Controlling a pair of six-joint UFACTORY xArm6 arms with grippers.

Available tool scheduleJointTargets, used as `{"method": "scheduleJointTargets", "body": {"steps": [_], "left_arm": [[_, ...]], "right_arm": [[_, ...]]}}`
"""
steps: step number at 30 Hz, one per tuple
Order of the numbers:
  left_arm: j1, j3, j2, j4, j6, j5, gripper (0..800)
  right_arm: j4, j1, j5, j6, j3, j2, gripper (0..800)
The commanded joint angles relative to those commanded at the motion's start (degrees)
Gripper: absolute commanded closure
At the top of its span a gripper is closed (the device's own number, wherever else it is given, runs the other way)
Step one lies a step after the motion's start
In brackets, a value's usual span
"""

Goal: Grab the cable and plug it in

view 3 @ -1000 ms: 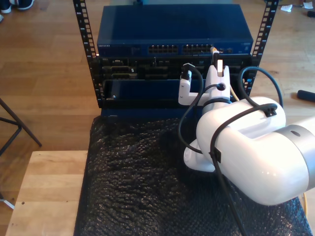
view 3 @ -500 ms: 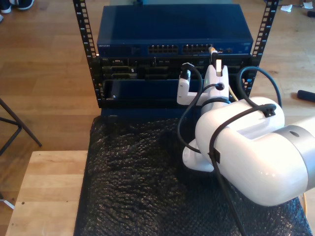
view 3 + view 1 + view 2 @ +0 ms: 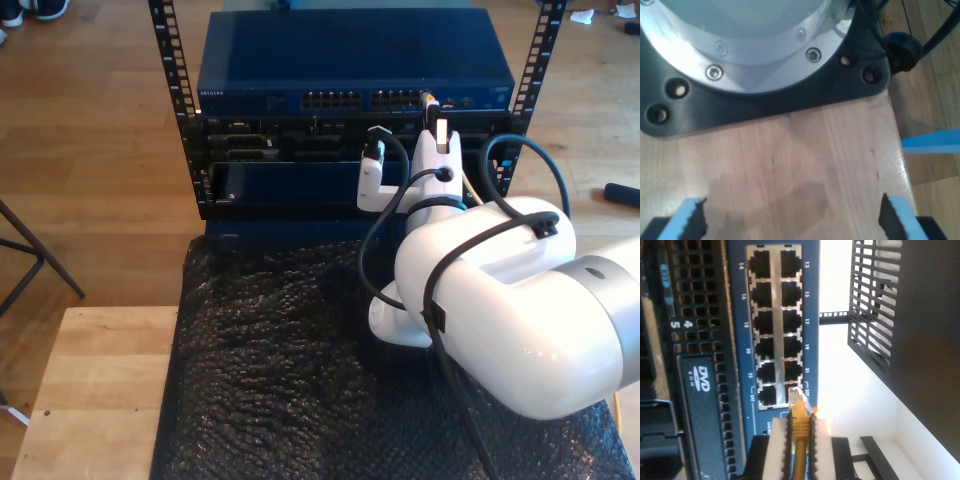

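My second gripper [image 3: 799,450] has its fingers clamped on the cable [image 3: 799,432]. The plug [image 3: 799,401] just beyond them touches a switch [image 3: 775,325] port. My first gripper [image 3: 792,220] has its fingers spread wide over the bare counter [image 3: 790,165].

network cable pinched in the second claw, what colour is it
Yellow-orange thin network cable, clearest in the second wrist view.

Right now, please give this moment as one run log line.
second hand: shut on cable | plug: at switch port, not seated | first hand: open, over wooden surface
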Motion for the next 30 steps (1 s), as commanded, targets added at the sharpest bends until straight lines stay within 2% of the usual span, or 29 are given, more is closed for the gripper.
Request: {"method": "scheduleJointTargets", "body": {"steps": [19, 30], "left_arm": [[0.00, 0.00, 0.00, 0.00, 0.00, 0.00, 0], [0.00, 0.00, 0.00, 0.00, 0.00, 0.00, 0]], "right_arm": [[0.00, -0.26, 0.88, 0.00, -1.76, 1.05, 800], [0.00, -0.44, 2.29, -0.09, -5.10, 2.73, 800]]}}
